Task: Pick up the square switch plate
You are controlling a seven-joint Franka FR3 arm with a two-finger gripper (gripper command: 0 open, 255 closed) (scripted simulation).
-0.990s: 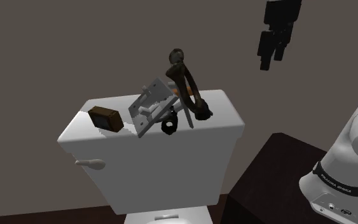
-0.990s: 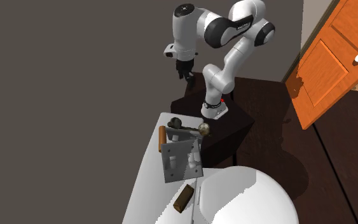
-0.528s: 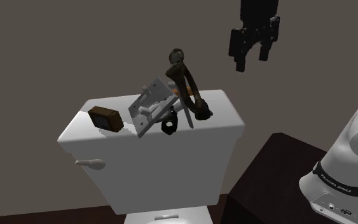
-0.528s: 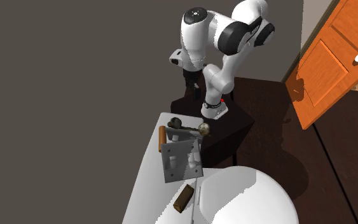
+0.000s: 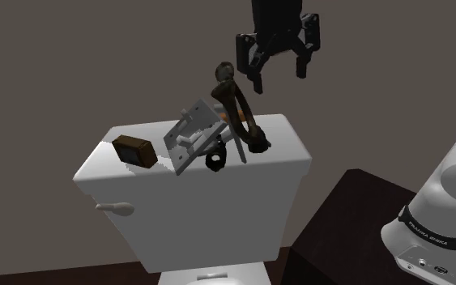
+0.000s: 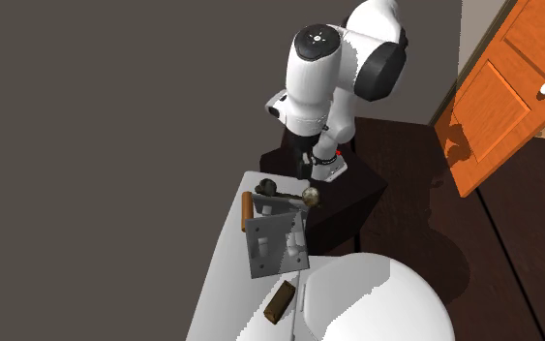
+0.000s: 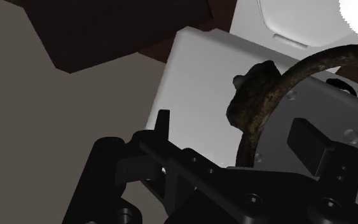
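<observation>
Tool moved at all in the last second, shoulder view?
Yes. The tool, fingers open, has shifted toward the shoulder view's left and slightly lower. It is now above the toilet tank, close to the rusty ring.

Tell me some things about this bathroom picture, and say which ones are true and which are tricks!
1. The gripper is holding the switch plate. False: it hangs open in the air above the tank, holding nothing.
2. The grey switch plate rests on top of the white toilet tank. True.
3. A small brown block sits on the tank too. True.
4. The door is blue. False: it is orange.
</observation>
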